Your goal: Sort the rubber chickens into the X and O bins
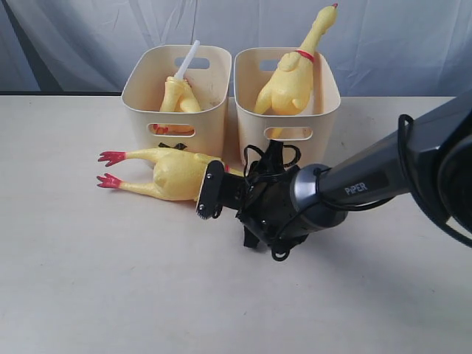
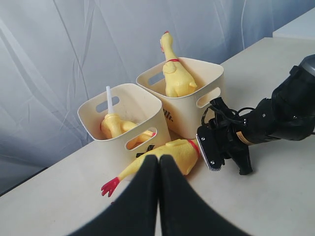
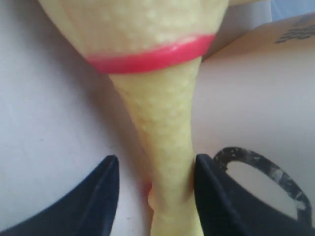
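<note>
A large yellow rubber chicken [image 1: 173, 173] lies on the table in front of the left cream bin [image 1: 214, 110], red feet pointing left. My right gripper [image 1: 210, 190] is open astride its neck [image 3: 162, 123], just past the red band; one finger touches the neck and the other stands off it. Another large chicken [image 1: 291, 81] stands head-up in the right bin [image 1: 328, 110]. A smaller chicken ending in a white tube [image 1: 179, 94] sits in the left bin. A black mark [image 2: 147, 150] on that bin is mostly hidden. My left gripper [image 2: 158, 160] is shut and empty, hovering in front of the lying chicken.
A grey curtain [image 1: 74, 37] hangs behind the bins. The two bins stand side by side, touching, at the back of the pale table [image 1: 110, 280]. The right arm [image 1: 369, 181] reaches in from the right across the table.
</note>
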Controlling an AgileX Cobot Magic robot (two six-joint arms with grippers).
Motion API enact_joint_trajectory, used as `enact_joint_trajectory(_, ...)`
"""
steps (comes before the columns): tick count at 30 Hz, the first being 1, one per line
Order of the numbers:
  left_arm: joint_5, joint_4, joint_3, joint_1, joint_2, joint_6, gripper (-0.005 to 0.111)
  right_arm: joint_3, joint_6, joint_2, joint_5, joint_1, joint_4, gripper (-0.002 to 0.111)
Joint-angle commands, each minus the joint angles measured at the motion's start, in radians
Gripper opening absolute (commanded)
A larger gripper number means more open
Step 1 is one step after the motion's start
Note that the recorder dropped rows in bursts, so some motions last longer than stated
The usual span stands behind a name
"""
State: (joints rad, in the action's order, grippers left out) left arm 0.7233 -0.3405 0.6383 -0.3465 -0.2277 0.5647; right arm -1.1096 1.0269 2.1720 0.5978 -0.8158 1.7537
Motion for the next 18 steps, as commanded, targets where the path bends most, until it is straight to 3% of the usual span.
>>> enact_joint_trajectory(1,-0.009,0.001,-0.006,0.004,0.007,-0.004,0.000,-0.005,0.003,0.007,0.040,0.002,-0.009,0.046)
enact_joint_trajectory(18,-0.009,0.001,-0.006,0.004,0.007,-0.004,0.000,-0.064,0.005,0.011,0.040,0.002,-0.009,0.046)
